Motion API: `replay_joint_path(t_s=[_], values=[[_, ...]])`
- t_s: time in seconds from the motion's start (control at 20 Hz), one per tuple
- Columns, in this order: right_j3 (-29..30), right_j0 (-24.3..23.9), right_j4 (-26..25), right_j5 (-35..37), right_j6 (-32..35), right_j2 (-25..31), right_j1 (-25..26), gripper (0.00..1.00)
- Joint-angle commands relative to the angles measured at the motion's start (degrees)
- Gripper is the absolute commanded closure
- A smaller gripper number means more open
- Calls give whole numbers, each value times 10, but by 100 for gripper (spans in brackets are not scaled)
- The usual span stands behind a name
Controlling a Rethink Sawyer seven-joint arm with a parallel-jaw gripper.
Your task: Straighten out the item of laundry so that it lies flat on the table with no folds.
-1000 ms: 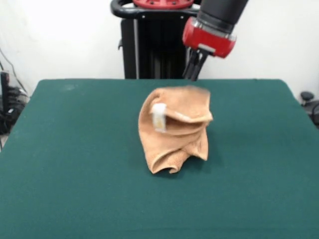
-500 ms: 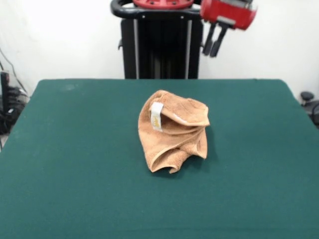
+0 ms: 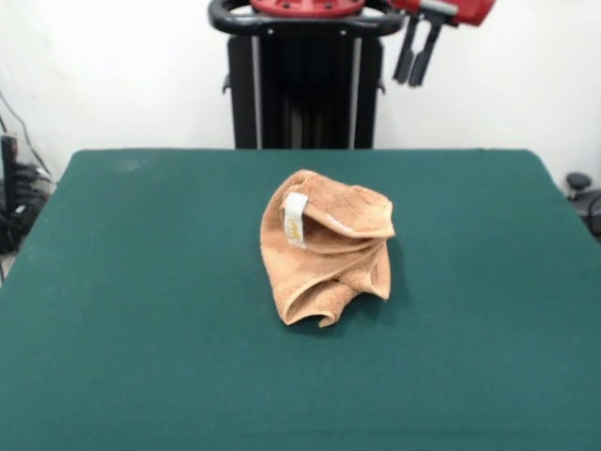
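The towel (image 3: 326, 247) lies crumpled near the middle of the tabletop (image 3: 131, 282) — folded over itself in several layers, with its white label (image 3: 295, 219) standing on the upper left fold. It sits as it did half a second ago, whereas a second ago its top edge was lifted and blurred just under the tool. The tool (image 3: 418, 52) has since risen from just above the cloth to the top edge of the picture, holding nothing, its two dark fingers (image 3: 407, 56) a small way apart. So the cloth appears released and still far from flat — another grasp seems needed. Green felt lies bare all round the towel, every edge well apart from it, leaving ample room to spread it.
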Motion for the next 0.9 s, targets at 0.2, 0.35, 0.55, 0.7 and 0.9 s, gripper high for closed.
replay_joint_path(t_s=[0.2, 0.35, 0.55, 0.7, 0.9], values=[[-12, -2, 16, -116, 182, 7, 146, 100], [-6, -12, 26, -151, 181, 21, 165, 100], [11, -39, 37, -191, 178, 64, 177, 100], [15, -54, 45, -218, 183, 90, 189, 100], [20, -43, 66, -241, 201, 90, 201, 100]])
